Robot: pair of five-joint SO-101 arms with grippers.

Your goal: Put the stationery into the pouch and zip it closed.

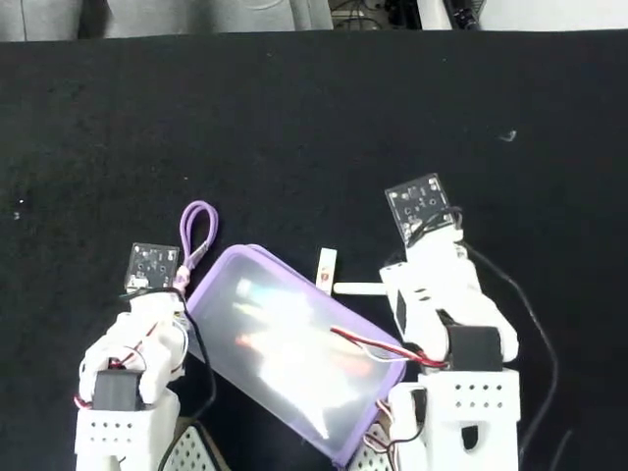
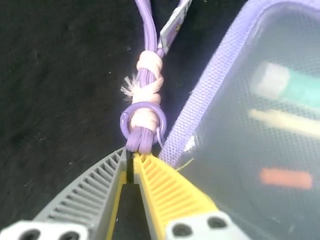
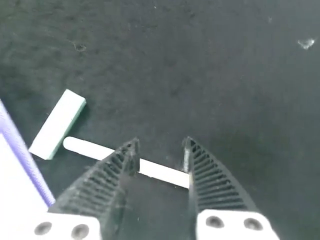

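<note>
The purple pouch (image 1: 294, 343) with a clear face lies between the two arms and holds several stationery items, among them a teal marker (image 2: 295, 87). Its purple cord (image 1: 196, 235) loops away from one corner. My left gripper (image 1: 182, 285) is shut on that cord (image 2: 142, 85) just below its ring (image 2: 143, 120), beside the pouch (image 2: 250, 150). A white stick (image 1: 358, 287) and a pale green eraser (image 1: 327, 267) lie on the mat next to the pouch. My right gripper (image 3: 160, 147) stands open over one end of the stick (image 3: 155, 171), which runs crosswise from one finger to the other; the eraser (image 3: 57, 125) lies beyond.
The black mat (image 1: 314, 128) stretches away bare behind the pouch. A small pale scrap (image 1: 505, 136) lies far right on it. The mat's back edge meets a light wall. Red and white wires (image 1: 368, 345) from the right arm cross the pouch's corner.
</note>
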